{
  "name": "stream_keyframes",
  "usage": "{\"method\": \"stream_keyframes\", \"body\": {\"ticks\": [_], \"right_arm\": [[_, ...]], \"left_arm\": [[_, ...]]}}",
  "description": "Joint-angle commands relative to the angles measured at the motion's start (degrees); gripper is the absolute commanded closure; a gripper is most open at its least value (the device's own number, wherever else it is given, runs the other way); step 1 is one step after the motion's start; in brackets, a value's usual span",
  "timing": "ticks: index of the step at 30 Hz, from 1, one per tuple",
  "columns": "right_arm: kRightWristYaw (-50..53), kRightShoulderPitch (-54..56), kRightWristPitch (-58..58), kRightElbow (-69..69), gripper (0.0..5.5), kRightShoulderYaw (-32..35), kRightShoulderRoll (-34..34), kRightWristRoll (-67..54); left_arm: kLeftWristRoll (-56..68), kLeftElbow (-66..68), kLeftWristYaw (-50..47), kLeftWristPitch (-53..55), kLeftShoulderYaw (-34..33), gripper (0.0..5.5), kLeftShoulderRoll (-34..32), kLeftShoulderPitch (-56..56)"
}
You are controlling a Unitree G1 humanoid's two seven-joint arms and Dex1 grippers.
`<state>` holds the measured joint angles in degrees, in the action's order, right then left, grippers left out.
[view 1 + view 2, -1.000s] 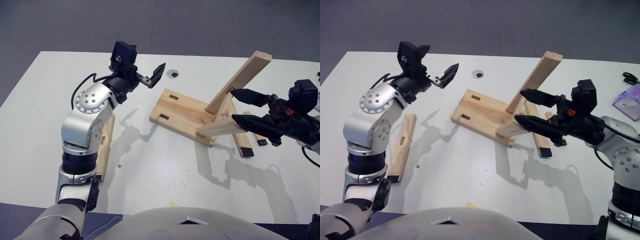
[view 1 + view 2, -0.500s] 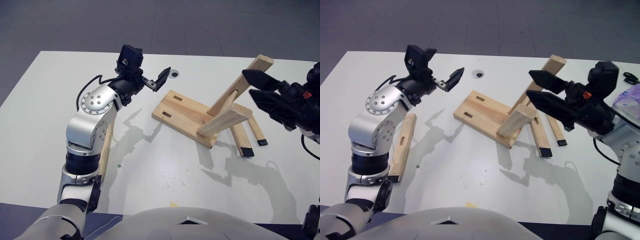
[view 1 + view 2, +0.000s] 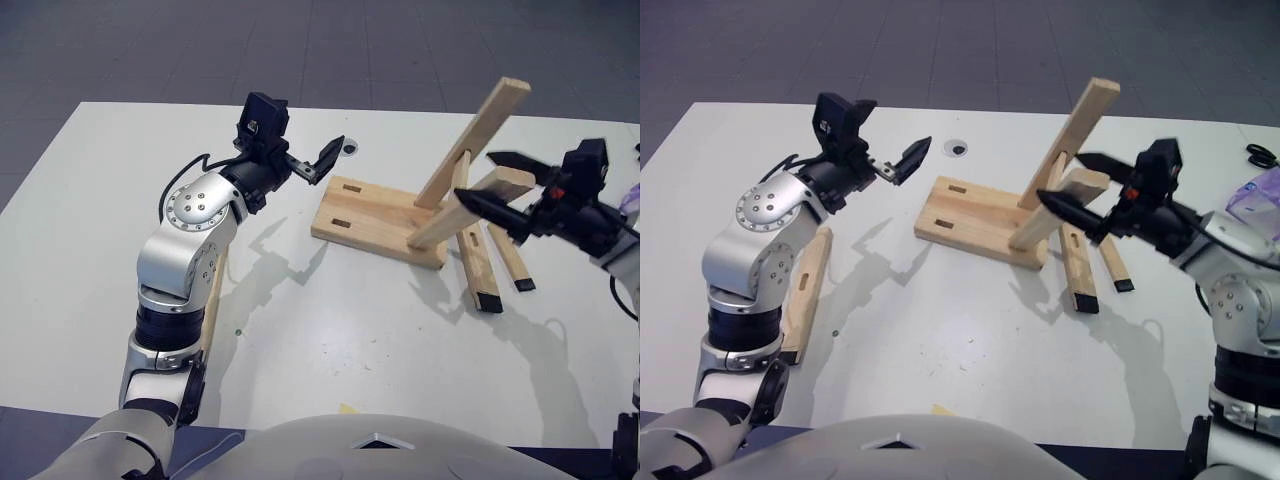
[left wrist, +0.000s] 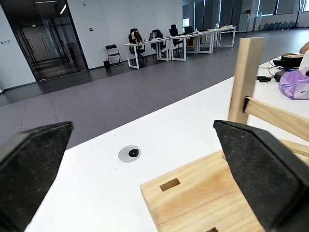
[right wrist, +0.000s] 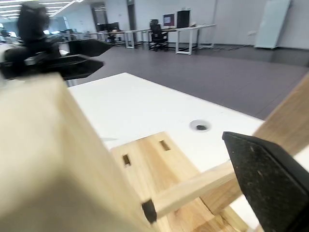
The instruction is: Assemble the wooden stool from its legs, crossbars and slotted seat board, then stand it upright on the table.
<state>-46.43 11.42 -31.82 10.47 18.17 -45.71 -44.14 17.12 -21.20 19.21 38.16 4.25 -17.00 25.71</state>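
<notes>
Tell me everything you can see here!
table: one, white.
seat board: one, pale wood, flat mid-table, two empty slots.
fitted legs: two, pale wood, rising slanted from the board's right end.
loose pieces: two, pale wood with black ends, lying right of the board.
loose leg: one, pale wood, lying beside the left arm.
cable hole: one, dark, behind the board.
bag: one, purple, right table edge.
left tool: one, black, open, above the table left of the board.
right tool: one, black, open around the shorter fitted leg.

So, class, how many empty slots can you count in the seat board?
2. Both are at the end of the seat board away from the fitted legs: one slot by the far corner, one by the near corner. Any others would be hidden under those legs.
</notes>
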Motion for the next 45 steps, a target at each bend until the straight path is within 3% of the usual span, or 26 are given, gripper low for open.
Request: {"method": "stream_keyframes", "body": {"ticks": [1, 5, 9, 13, 17, 20, 23, 25, 28, 32, 39, 45], "right_arm": [[4.4, 5.5, 6.4, -4.8, 0.12, -0.1, 2.7, 6.4], [8.8, 10.2, 9.5, -2.9, 0.12, 1.1, 8.3, 5.0], [14.9, 17.6, 2.6, 5.9, 0.12, 5.1, 12.6, -12.8], [18.8, 18.2, -1.9, 13.0, 0.12, 2.9, 13.7, -21.5], [22.6, 13.7, -5.8, 15.9, 0.12, -2.3, 15.7, -22.6], [24.9, 7.0, -8.7, 14.2, 0.12, -6.8, 16.7, -19.1], [19.3, -0.5, -8.3, 9.7, 0.12, -7.1, 13.6, -14.3], [15.4, -1.7, -4.8, 5.7, 0.12, -6.1, 10.5, -8.6], [11.0, 1.4, 5.4, 0.0, 0.12, -9.6, 5.2, 6.3], [12.0, 8.5, 9.4, -3.5, 0.12, -10.3, 10.3, 9.5], [15.9, 3.1, 0.6, 1.9, 0.12, -18.9, 17.4, 10.5], [25.9, 7.9, -0.4, -9.2, 0.12, -24.7, 21.7, 24.3]], "left_arm": [[-0.6, 0.0, 0.0, 0.3, 0.1, 0.10, -0.2, 0.0], [-1.0, -0.1, -0.2, 0.2, 0.5, 0.10, 0.1, -0.2], [-0.7, -0.1, 0.4, 0.5, 0.4, 0.10, -0.3, 0.1], [-0.4, 0.1, 0.7, 0.6, -0.3, 0.10, -0.8, 0.3], [-0.5, 0.7, 0.1, 0.2, -1.6, 0.10, -0.7, 0.5], [-1.5, 3.0, -1.3, -0.4, -3.6, 0.10, -1.0, 1.5], [-2.0, 4.0, -1.5, -1.0, -4.1, 0.10, -1.0, 1.9], [-1.9, 4.0, -1.4, -1.0, -4.3, 0.10, -0.9, 1.7], [-2.0, 3.5, -1.6, -0.9, -3.9, 0.10, -0.5, 0.7], [-2.4, 3.3, -1.8, -0.9, -3.3, 0.10, 0.0, 0.8], [-3.0, 2.8, -2.2, -0.9, -3.6, 0.10, -0.2, 0.3], [-2.9, 3.3, -1.7, -1.0, -2.8, 0.10, -0.1, 0.0]]}}
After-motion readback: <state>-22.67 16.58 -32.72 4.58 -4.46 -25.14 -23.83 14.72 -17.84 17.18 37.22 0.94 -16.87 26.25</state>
